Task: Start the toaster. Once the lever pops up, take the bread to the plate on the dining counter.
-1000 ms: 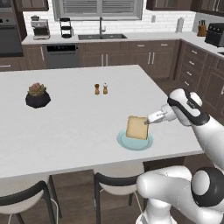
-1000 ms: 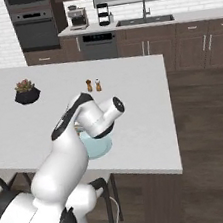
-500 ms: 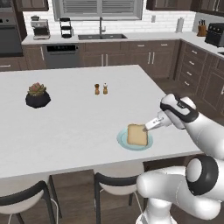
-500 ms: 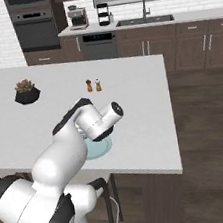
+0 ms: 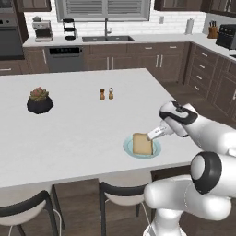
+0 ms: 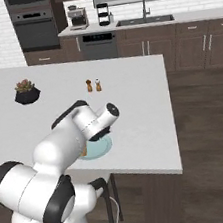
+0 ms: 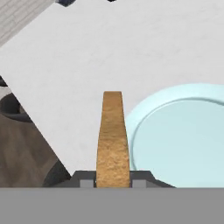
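Bread [image 5: 142, 144], one golden-tan slice, is clamped edge-on between the fingers of the gripper [image 5: 150, 135]; in the hand view its narrow crust edge [image 7: 112, 138] rises straight up from between them. The slice hangs low over the single pale blue-green plate [image 5: 128, 147], though whether its lower edge touches the plate cannot be told. That plate sits near the front right edge of the wide white worktop [image 5: 73, 124], and in the hand view its rim [image 7: 175, 135] lies just beside the slice. One white arm [image 5: 198, 131] reaches in from the right with its forearm roughly level and the hand pointing left and slightly down toward the plate. Two stools [image 5: 27, 212] stand tucked under the worktop's near edge. Farther back, two small shakers [image 5: 106, 93] stand side by side near the middle, and one dark pot with a succulent [image 5: 39, 100] sits well apart to the left.
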